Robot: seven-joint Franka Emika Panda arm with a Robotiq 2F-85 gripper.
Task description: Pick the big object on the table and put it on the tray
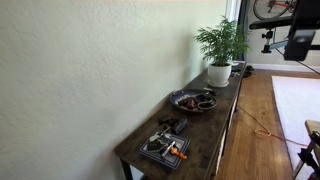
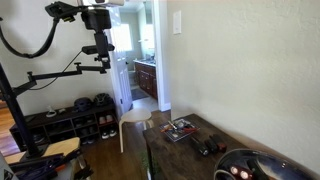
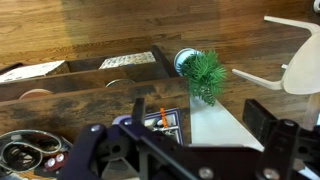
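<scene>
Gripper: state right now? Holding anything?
Gripper: open, jaws spread wide in the wrist view, holding nothing.

soft daylight indoors, bright window glare in an exterior view, low-resolution frames, wrist view foreground blurred
</scene>
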